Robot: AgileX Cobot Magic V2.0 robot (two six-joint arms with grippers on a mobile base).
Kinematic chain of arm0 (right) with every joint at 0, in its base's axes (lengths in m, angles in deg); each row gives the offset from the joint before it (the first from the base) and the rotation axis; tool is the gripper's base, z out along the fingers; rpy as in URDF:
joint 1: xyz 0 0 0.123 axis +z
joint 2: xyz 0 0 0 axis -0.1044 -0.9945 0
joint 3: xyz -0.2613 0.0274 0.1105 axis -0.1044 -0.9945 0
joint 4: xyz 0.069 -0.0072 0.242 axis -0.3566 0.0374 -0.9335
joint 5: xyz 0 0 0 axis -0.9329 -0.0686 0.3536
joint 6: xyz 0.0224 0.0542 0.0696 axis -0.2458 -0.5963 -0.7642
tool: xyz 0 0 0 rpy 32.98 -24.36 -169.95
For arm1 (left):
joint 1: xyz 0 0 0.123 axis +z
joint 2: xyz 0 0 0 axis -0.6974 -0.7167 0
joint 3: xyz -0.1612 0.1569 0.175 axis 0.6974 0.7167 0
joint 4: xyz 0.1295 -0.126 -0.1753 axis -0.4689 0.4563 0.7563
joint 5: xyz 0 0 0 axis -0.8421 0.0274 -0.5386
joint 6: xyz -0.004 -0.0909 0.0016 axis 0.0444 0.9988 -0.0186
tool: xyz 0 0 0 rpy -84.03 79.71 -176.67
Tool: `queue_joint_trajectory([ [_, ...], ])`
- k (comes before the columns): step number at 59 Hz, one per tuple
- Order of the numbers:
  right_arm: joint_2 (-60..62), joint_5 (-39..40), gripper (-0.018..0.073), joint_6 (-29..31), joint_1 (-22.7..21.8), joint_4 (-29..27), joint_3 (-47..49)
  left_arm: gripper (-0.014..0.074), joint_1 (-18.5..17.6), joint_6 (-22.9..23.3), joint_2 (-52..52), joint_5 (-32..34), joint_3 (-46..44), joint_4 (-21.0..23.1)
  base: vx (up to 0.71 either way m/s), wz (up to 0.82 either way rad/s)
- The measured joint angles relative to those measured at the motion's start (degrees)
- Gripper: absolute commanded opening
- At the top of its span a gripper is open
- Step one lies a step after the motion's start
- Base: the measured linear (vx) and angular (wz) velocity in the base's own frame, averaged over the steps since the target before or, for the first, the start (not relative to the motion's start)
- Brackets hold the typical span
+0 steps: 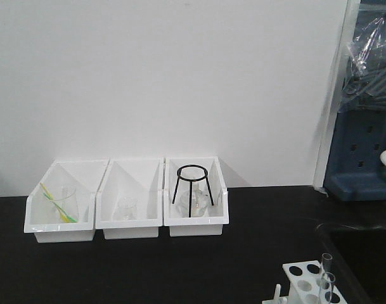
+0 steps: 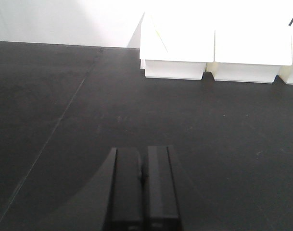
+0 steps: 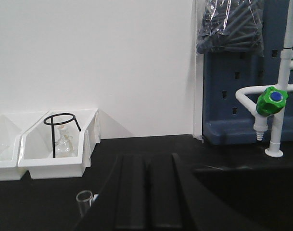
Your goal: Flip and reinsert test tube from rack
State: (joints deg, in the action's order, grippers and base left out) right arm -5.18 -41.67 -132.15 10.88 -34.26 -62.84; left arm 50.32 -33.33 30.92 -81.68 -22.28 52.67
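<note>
Both pincers are pressed together and empty: the left gripper [image 2: 142, 180] over bare bench, the right gripper [image 3: 148, 192] just right of a test tube [image 3: 84, 198] rim. The tubes stand in the rack [image 1: 305, 283], below and left of the right pincer. Descending unopened, it risks striking the thin glass or tipping the rack, and the two look-alike tubes invite seizing the wrong one.

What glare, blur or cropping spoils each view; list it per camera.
Front view: soft focus, the rack and test tube cropped at the bottom edge. Left wrist view: white bins overexposed, left gripper dark. Right wrist view: sharper, right gripper a black silhouette.
</note>
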Motion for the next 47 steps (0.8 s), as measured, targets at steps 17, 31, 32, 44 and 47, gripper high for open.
queue_joint_trajectory([
  [17, 7.1, -0.6, -0.0008, -0.6, 0.0, 0.2, -5.4, -0.0006, 0.0, 0.0, 0.0, 0.0, 0.0, 0.0, 0.00, 0.00],
  [31, 7.3, -0.9, -0.0008, -0.6, 0.0, 0.2, -6.3, -0.0006, 0.0, 0.0, 0.0, 0.0, 0.0, 0.0, 0.00, 0.00],
  [32, 7.3, -0.9, -0.0008, -0.6, 0.0, 0.2, -6.3, -0.0006, 0.0, 0.0, 0.0, 0.0, 0.0, 0.0, 0.00, 0.00],
  [44, 7.5, -1.0, -0.0008, 0.2, 0.0, -2.6, -6.3, -0.0006, 0.0, 0.0, 0.0, 0.0, 0.0, 0.0, 0.00, 0.00],
  [47, 8.0, -0.9, -0.0008, 2.3, 0.0, -7.8, -6.6, -0.0006, 0.0, 0.0, 0.0, 0.0, 0.0, 0.0, 0.00, 0.00],
])
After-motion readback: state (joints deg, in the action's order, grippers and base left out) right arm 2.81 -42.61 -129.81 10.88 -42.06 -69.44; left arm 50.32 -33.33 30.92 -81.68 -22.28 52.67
